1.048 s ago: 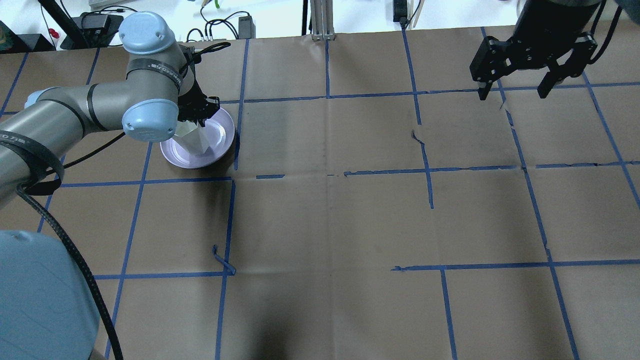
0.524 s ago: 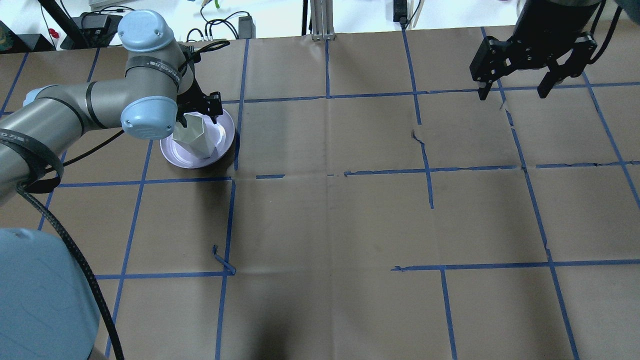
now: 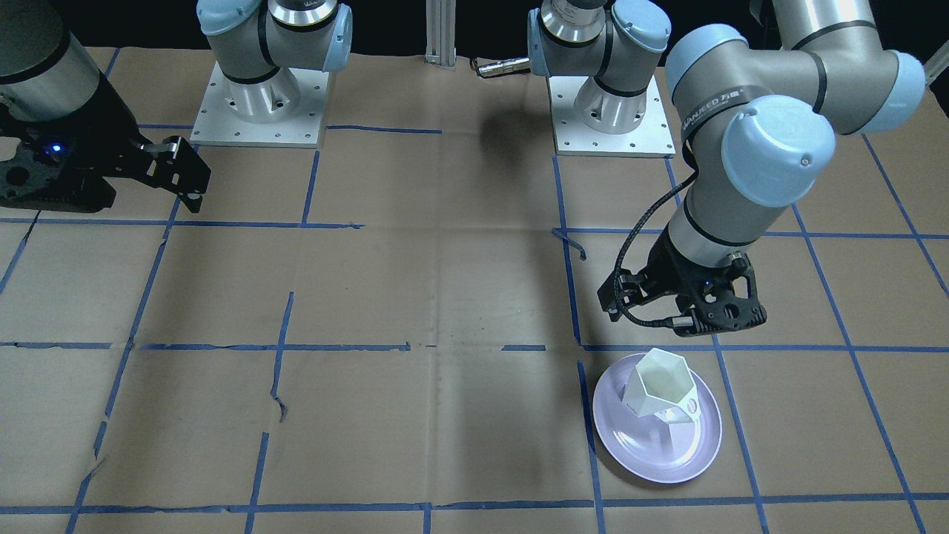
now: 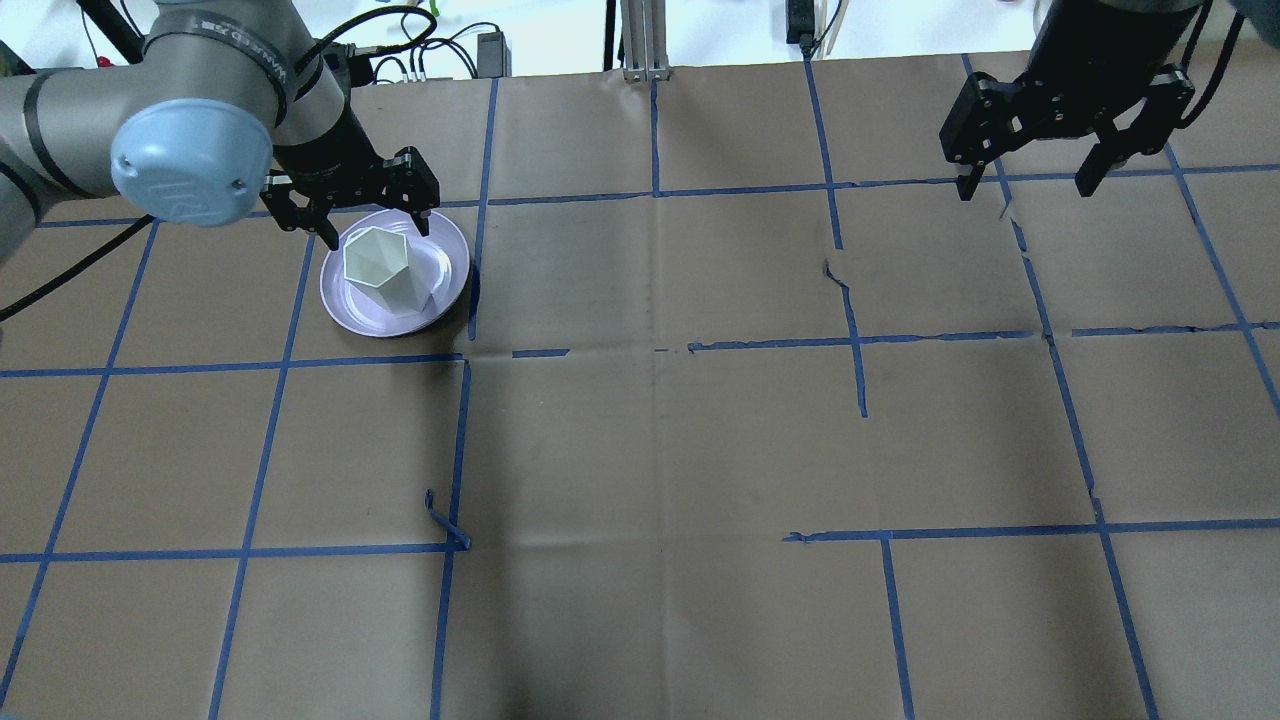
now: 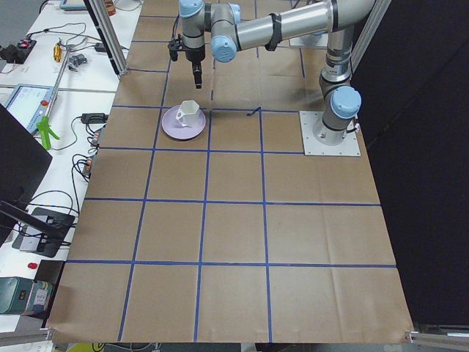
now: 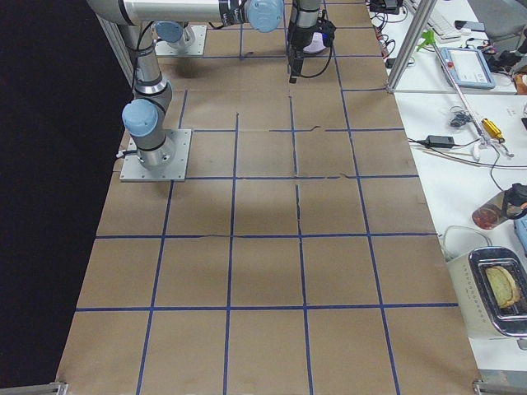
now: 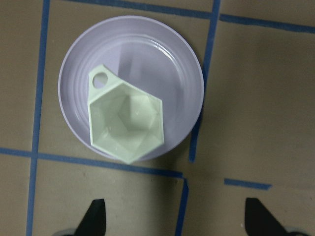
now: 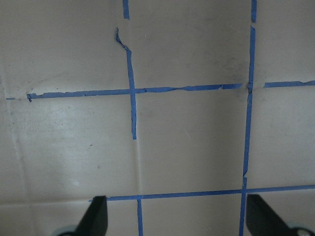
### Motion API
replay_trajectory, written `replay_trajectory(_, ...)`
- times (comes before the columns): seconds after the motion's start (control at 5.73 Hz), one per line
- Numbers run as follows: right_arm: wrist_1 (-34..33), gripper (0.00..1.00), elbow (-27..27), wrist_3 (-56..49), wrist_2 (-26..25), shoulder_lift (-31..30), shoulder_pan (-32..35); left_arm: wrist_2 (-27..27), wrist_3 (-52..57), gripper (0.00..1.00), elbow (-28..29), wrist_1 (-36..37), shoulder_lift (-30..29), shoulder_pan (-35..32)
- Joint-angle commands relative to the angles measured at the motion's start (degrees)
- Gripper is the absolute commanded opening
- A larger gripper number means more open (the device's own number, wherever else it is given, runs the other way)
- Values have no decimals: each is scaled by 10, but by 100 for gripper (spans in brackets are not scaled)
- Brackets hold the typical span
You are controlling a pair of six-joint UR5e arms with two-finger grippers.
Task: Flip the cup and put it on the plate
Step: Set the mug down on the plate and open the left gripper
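Note:
The white faceted cup stands upright, mouth up, on the lavender plate at the table's far left. It also shows in the front view on the plate, and in the left wrist view with its handle toward the upper left. My left gripper is open and empty, raised above the plate's far edge and clear of the cup. My right gripper is open and empty, high over bare paper at the far right.
Brown paper with a blue tape grid covers the table. Loose tape ends curl up at the near left and mid right. Cables and an aluminium post lie beyond the far edge.
My left gripper has opened, let go of the cup and risen away from it. The cup stays upright on the plate. The right arm has not moved.

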Motion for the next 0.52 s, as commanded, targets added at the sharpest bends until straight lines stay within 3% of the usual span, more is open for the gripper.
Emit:
replay_trajectory(0.0, 0, 100, 0, 0, 0, 0, 0, -19, -6, 98, 41, -147, 58, -28)
replay_trajectory(0.35, 0, 100, 0, 0, 0, 0, 0, 50, -6, 99, 44, -173, 62, -45)
